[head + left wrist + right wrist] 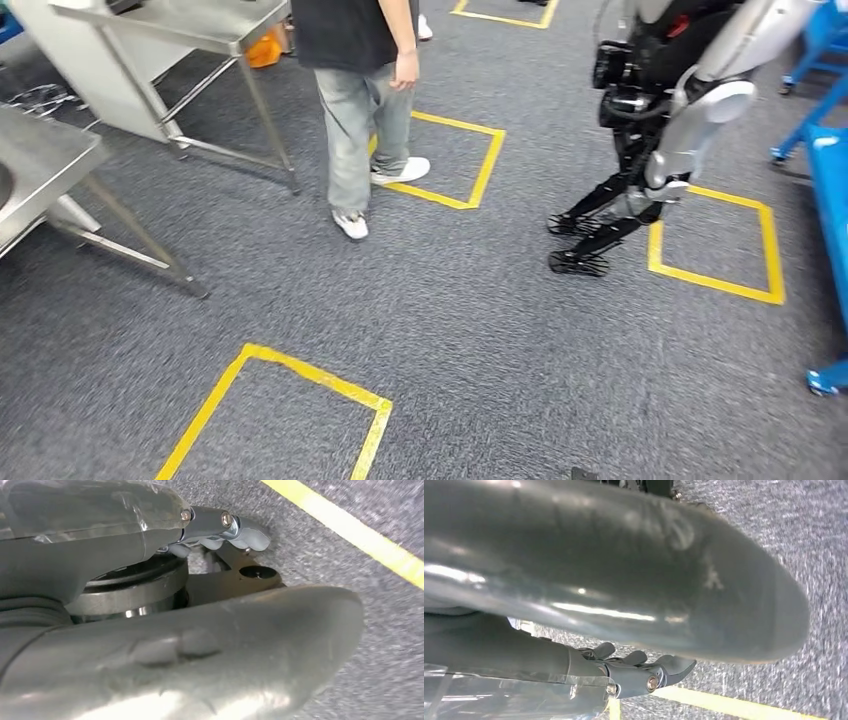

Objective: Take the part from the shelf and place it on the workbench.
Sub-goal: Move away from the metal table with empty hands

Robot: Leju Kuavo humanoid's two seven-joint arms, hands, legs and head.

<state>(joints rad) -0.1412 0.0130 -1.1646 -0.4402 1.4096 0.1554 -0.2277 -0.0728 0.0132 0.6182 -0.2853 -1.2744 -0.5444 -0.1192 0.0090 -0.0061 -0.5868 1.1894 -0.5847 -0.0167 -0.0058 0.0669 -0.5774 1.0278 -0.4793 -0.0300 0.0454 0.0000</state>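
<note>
**Clerk:** Item one, the left hand?

**Operator:** I log the left hand (200, 595) in its wrist view, hanging above grey carpet (350, 570). Thick grey thumb across the foreground, darker fingers (235, 530) curled over a metal part (150, 590): a round, flanged steel piece with a dark arm carrying a hole. The hand grips it between thumb and fingers.

**Clerk:** So the task's thing is where?

**Operator:** In that left hand, over the floor, with a strip of yellow floor tape (350, 530) in the upper right of that frame.

**Clerk:** Item two, the right hand?

**Operator:** Right hand (639, 620), wrist view. Thumb across the upper frame, fingers (664, 670) bent inward below it. I see nothing between them, so I enter it as closed on nothing.

**Clerk:** Surroundings, head view?

**Operator:** Entries as follows. Stainless steel table (180, 25), upper left. Second steel bench (40, 170), left edge. A person (365, 100) in dark top, grey trousers and white shoes, upper centre, one foot on a yellow taped square (455, 160). Another humanoid robot (660, 130), upper right, standing at the edge of a second taped square (715, 240). Third taped square (290, 420), lower centre. Blue trolley frame (828, 180), right edge. An orange object (264, 48) under the far table; I cannot tell what it is.
</note>
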